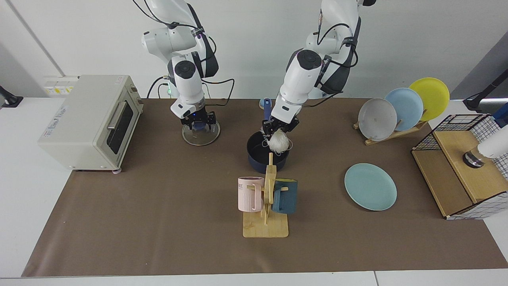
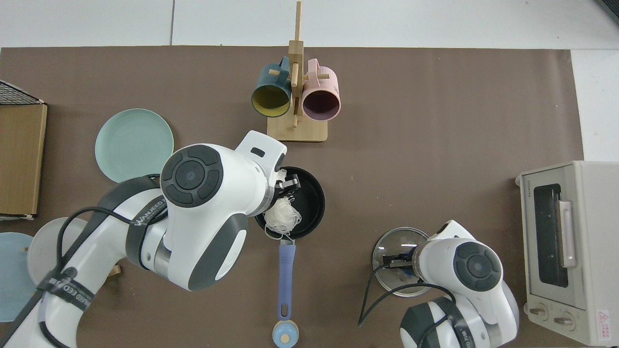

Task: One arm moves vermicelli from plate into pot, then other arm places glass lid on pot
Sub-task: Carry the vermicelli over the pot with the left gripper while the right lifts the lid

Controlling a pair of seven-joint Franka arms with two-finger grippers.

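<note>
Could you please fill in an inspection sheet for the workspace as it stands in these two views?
Surface: brown mat over a white table.
Job's things: vermicelli hangs over the pot; teal plate bare; glass lid flat on the mat.
Clutter: mug rack with a pink mug and a dark teal mug; plate rack; toaster oven; wire-and-wood box.
Grippers: left pincer shut on the vermicelli above the pot; right pincer at the lid's knob, grip unclear.
Cables: black leads along both arms; one loops onto the mat beside the lid.
Surroundings: white wall, black fixtures at both edges of the facing view.
</note>
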